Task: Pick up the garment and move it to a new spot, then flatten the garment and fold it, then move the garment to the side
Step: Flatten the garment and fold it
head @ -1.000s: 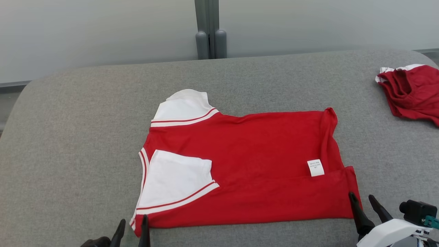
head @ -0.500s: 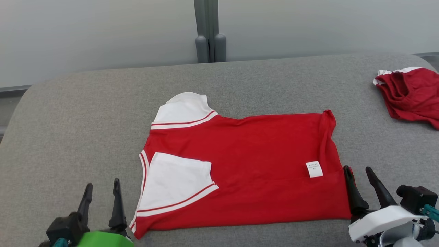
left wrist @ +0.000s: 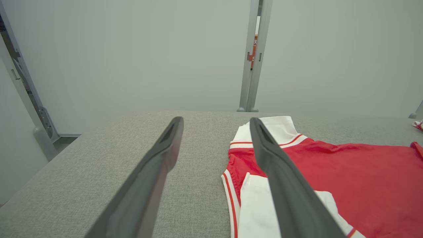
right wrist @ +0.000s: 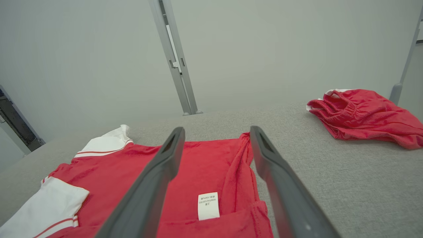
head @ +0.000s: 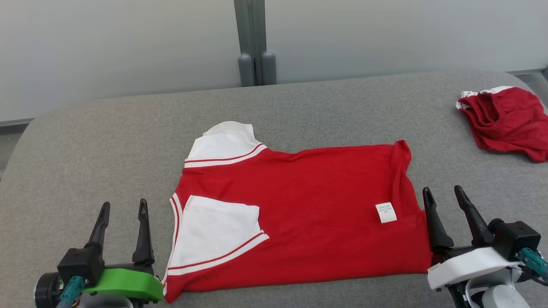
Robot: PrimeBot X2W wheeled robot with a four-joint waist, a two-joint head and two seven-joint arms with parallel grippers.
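Though print unreadable, white label (head: 386,212) lies on garment (head: 308,188).

i'm looking at a grey cloth-covered table (head: 107,141) with rounded far corners. a red shirt (head: 308,192) lies flat on it in the near middle. one white sleeve (head: 214,233) is folded onto the red at the near left, and the other sleeve (head: 224,143) sticks out at the far left. a white label (head: 386,212) shows near the shirt's right edge. a crumpled red garment (head: 505,122) lies at the far right, well apart.
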